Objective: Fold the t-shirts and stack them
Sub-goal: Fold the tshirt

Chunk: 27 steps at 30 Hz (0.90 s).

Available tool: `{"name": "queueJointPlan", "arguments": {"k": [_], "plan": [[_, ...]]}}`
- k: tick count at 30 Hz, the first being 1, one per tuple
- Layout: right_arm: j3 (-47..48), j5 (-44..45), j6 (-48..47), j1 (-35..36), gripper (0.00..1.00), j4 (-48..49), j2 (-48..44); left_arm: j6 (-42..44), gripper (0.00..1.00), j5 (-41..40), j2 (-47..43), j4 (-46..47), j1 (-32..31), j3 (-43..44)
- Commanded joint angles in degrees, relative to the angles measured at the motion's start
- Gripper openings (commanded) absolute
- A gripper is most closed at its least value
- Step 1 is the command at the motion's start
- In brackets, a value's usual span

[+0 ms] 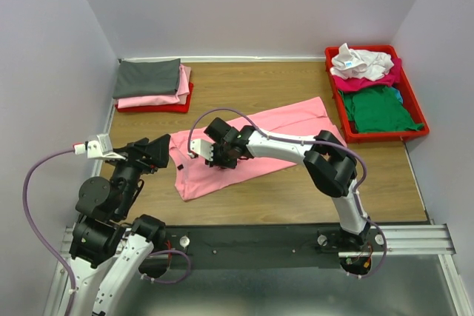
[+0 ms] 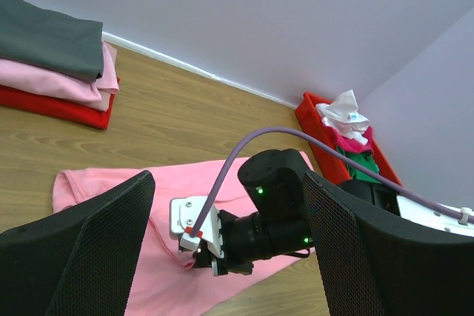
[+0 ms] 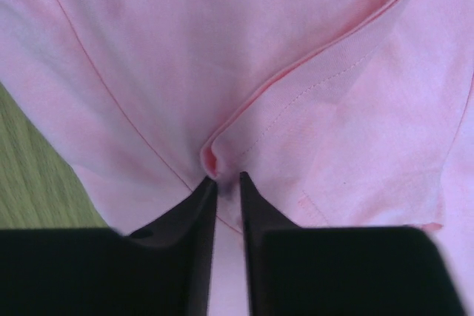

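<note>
Counter (image 1: 296, 190): brown wood grain, bare patches in front of me.
Deep red tray (image 1: 381, 137): far corner on my right, against the wall.
Folded red t-shirt: far left corner.
Walls (image 1: 252, 5): plain lilac.
Rail (image 1: 415, 236): metal, along the near edge.

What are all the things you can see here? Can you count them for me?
pink t-shirt: 1, light pink, spread out mid-table
dark grey t-shirt: 1, folded, top of the far-left stack
folded pink t-shirts: count unclear, pink, under the grey one
folded red t-shirt: 1, red, bottom of that stack
right red tray: 1, red, far right
white t-shirt: 1, crumpled, top of the right tray's pile
magenta t-shirt: 1, under the white one
green t-shirt: 1, right tray's near end
table: 1, brown wood
left gripper: 1, black, open, by the shirt's left end
right gripper: 1, black, pinching a shirt fold
</note>
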Motion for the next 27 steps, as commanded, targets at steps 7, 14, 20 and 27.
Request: {"name": "queueJointPlan", "arguments": {"k": [7,14,20,27], "plan": [[1.51,2.11,1.97,-0.34,0.07,-0.74,-2.65,-1.21,0.88,1.47,-0.16,-0.28,0.18,-0.81],[2.39,3.52,4.52,-4.64,0.0,-0.22,-3.7,-1.47,0.88,2.26,0.1,0.25,0.09,-1.34],[2.13,5.18,6.98,-5.79,0.04,1.1,-3.18,-2.17,0.88,2.79,0.01,0.51,0.09,-2.04],[2.04,11.69,10.67,-6.15,0.5,4.44,-2.3,-3.4,0.88,3.67,-0.25,1.12,0.18,-3.09]]}}
